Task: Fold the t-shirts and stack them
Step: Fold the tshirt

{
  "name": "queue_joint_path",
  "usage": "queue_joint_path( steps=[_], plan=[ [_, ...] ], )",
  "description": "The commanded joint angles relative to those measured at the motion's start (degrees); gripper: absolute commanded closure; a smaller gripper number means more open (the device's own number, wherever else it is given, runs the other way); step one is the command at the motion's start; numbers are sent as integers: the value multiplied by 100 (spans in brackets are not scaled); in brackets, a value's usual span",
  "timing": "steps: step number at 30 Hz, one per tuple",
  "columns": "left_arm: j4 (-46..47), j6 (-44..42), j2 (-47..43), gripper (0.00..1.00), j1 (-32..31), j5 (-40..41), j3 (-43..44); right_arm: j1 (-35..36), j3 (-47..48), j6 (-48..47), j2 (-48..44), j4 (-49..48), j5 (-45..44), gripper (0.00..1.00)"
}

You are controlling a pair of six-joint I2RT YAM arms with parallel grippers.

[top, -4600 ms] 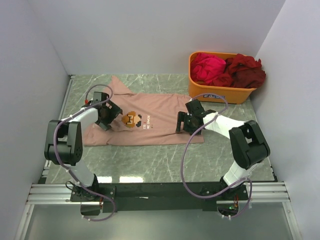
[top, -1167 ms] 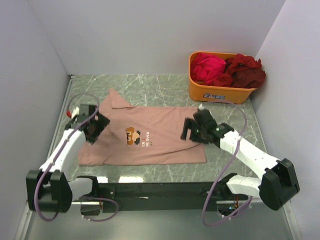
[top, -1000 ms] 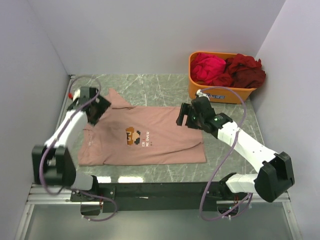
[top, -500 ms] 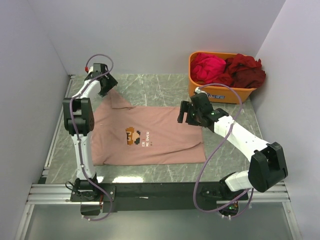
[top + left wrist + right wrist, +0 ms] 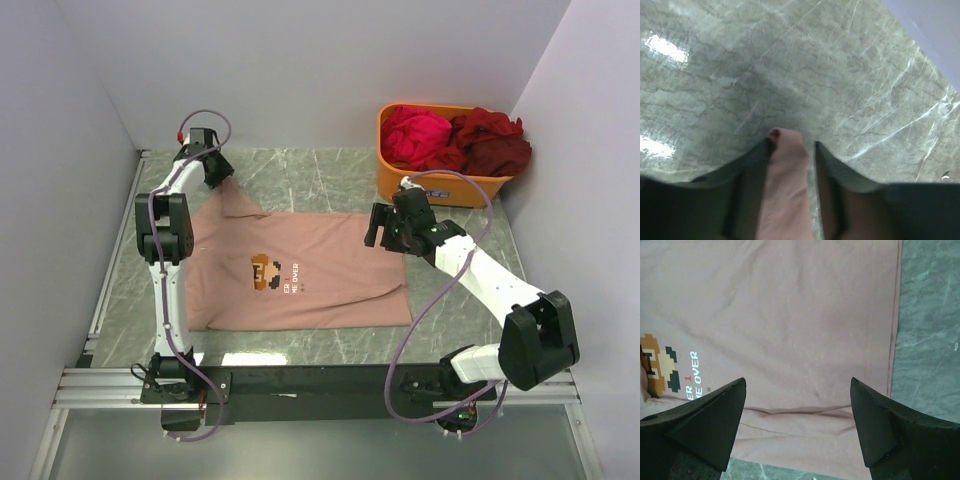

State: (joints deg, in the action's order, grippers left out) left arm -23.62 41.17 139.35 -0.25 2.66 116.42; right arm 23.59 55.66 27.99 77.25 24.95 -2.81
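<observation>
Pink sleeve (image 5: 785, 190) now sits between my left gripper's (image 5: 791, 147) closing jaws, pinch unconfirmed; right gripper (image 5: 797, 385) hovers spread above shirt (image 5: 790, 315).

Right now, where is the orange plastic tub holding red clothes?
In the top view, the orange plastic tub stands at the far right corner of the marble table, just beyond the right tool.

T-shirt (image 5: 300, 262) lies on table (image 5: 300, 170), tub (image 5: 440, 187) far right.
</observation>
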Motion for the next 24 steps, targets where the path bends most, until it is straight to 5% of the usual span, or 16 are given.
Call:
queue_joint_path(
  steps=[1,4,5,6,24],
  plan=[
    [103,-170,-92,57,8,-46,83,-118,-73,-74,-158,-122,-115,10],
    [42,-328,-110,76,8,68,152,-118,-108,-57,-175,-113,-158,10],
    [15,-381,-127,95,8,129,188,-118,-125,-74,-184,-96,-159,10],
    [6,-442,-136,100,8,156,188,-118,-134,-65,-237,-96,-176,10],
    [647,-522,-1418,100,7,86,-1437,-180,-398,-180,-465,54,-360,10]
  ],
)
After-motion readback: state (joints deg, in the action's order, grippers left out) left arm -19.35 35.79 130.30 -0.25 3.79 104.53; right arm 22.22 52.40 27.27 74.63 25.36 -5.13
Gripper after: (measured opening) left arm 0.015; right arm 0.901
